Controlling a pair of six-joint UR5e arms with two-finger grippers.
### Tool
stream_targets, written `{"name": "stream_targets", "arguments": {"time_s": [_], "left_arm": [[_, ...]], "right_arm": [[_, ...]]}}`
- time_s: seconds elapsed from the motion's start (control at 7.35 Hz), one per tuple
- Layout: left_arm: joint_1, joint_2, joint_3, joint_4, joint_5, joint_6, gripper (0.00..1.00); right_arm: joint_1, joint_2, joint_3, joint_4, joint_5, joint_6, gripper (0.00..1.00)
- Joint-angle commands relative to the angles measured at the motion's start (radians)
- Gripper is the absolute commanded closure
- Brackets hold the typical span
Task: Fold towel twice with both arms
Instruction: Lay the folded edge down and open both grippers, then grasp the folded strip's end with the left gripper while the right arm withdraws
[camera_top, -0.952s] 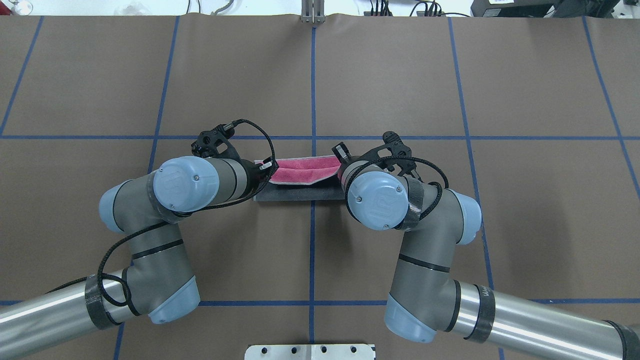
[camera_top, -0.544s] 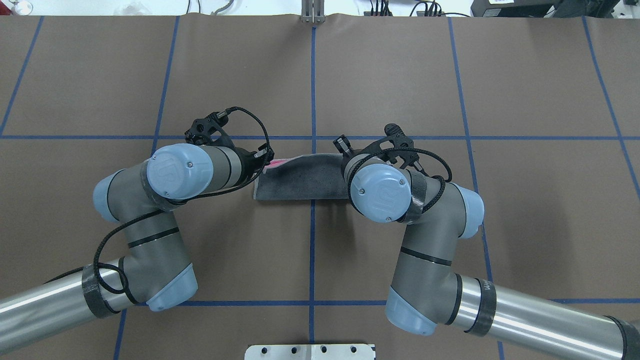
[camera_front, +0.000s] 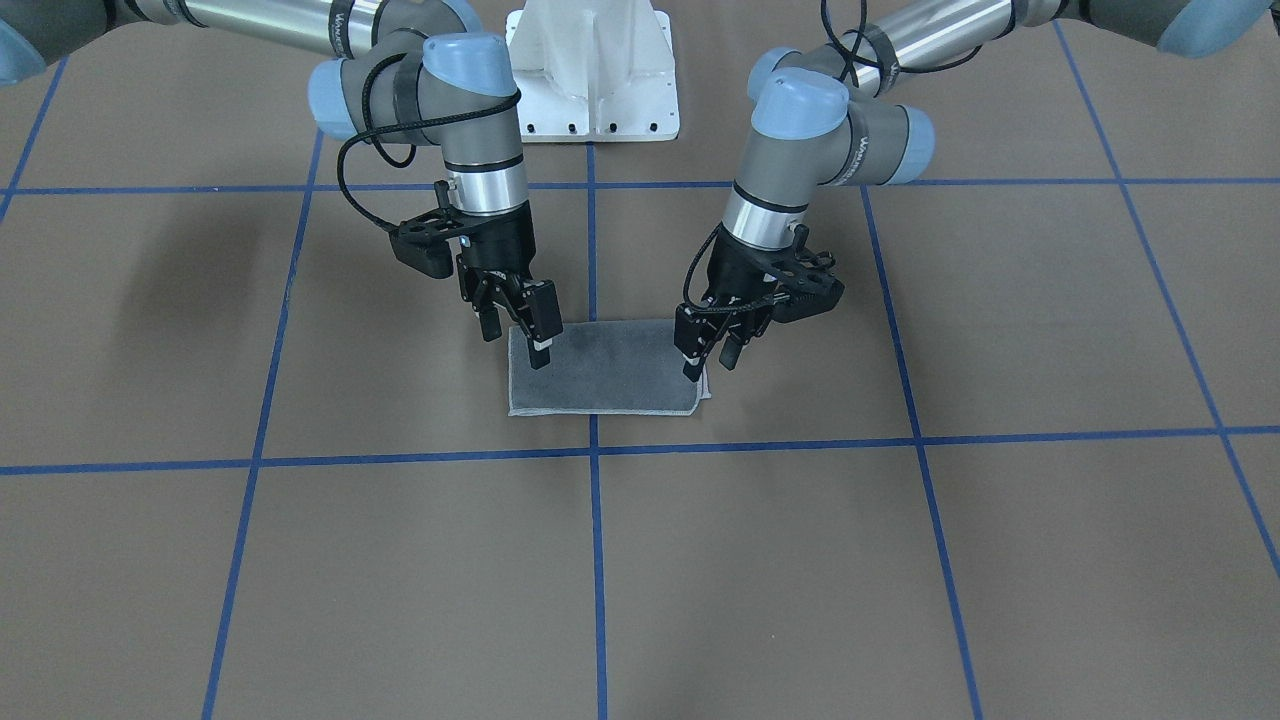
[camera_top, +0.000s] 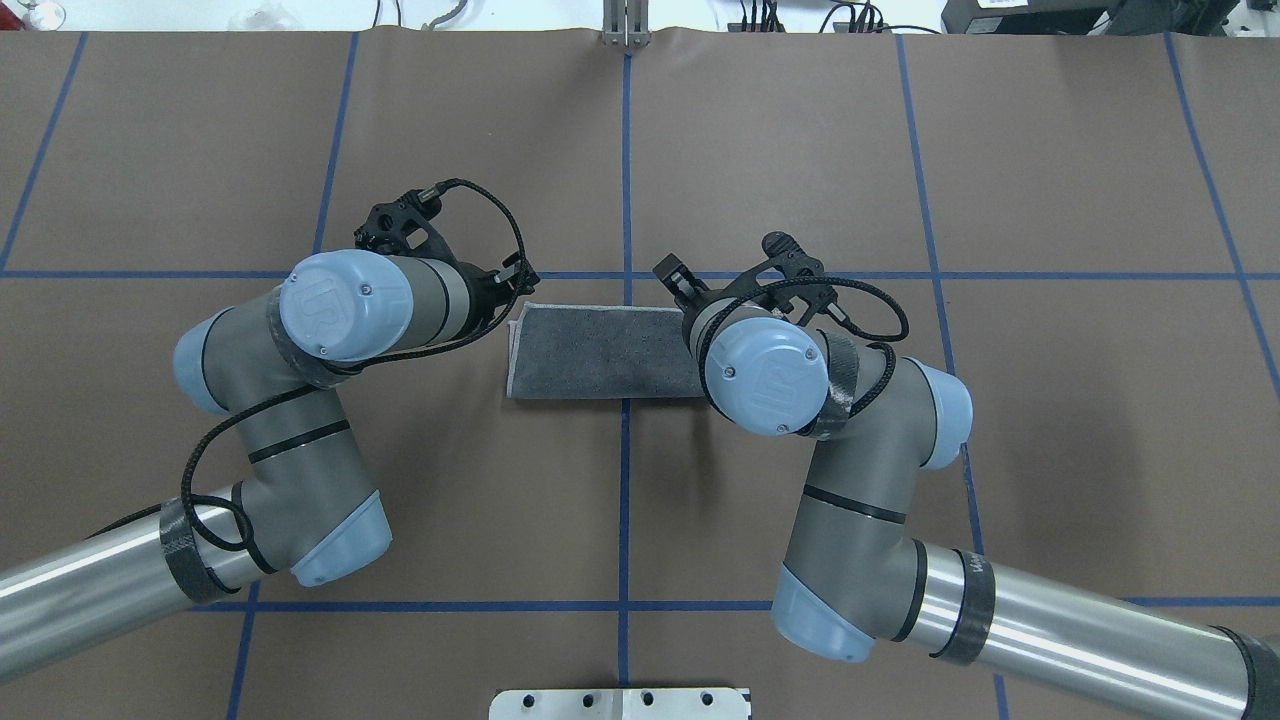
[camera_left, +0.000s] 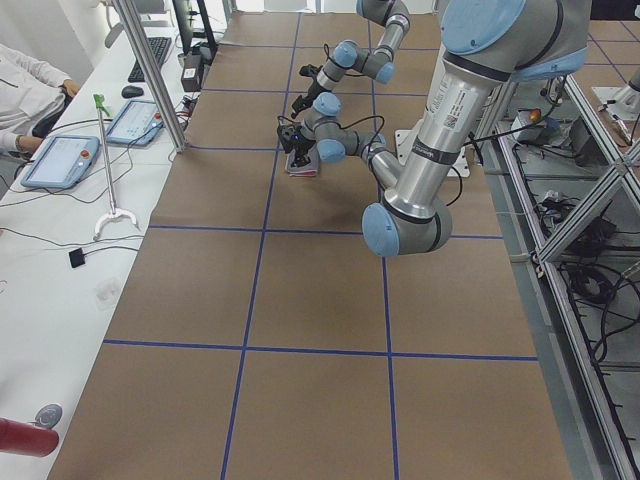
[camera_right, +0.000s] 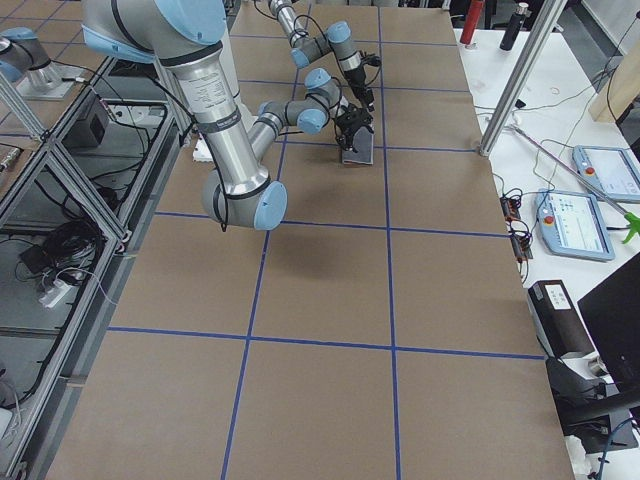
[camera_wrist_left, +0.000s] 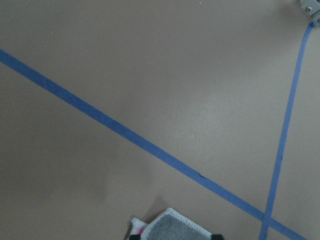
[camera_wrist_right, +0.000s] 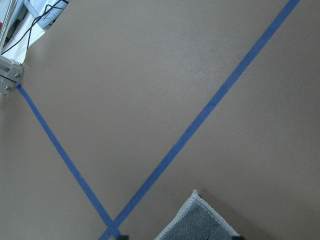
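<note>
The towel (camera_top: 600, 350) lies flat on the brown table as a rectangle folded in half, dark grey face up, with light grey edging (camera_front: 600, 375). My left gripper (camera_front: 710, 365) stands over its far corner on my left side, jaws apart. The left wrist view shows that corner (camera_wrist_left: 175, 231) between the fingertips, with a sliver of pink under it. My right gripper (camera_front: 515, 340) stands over the far corner on my right side, jaws apart, with that corner (camera_wrist_right: 200, 225) between its fingertips. In the overhead view both grippers are largely hidden under the wrists.
Blue tape lines (camera_top: 625, 180) divide the table into squares. The white pedestal (camera_front: 590, 70) stands at my base, with a metal plate (camera_top: 620, 703) at the near edge. Operator desks with tablets (camera_left: 60, 160) run along the table's far side.
Both grippers carried the towel's near edge forward over the pink face and lowered it onto the far edge. The pink face is now covered, and the jaws stand open.
</note>
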Motion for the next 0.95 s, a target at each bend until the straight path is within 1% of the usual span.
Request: {"name": "stream_targets", "arguments": {"time_s": [0.0,0.14,0.41,0.68,0.82], "left_arm": [[-0.002,0.022,-0.041,-0.006,-0.068,0.048,0.00],[0.001,0.051,-0.066,-0.007,-0.070,0.048,0.00],[0.012,0.114,-0.123,-0.021,-0.068,0.032,0.00],[0.062,0.179,-0.099,-0.192,-0.056,-0.071,0.00],[0.073,0.176,-0.099,-0.196,-0.049,-0.158,0.01]], "right_arm": [[0.050,-0.009,0.009,0.001,0.122,-0.174,0.00],[0.089,-0.020,0.016,0.001,0.169,-0.266,0.00],[0.212,-0.087,0.057,-0.013,0.360,-0.517,0.00],[0.318,-0.140,0.055,-0.014,0.472,-0.764,0.00],[0.375,-0.164,0.055,-0.014,0.549,-0.873,0.00]]}}
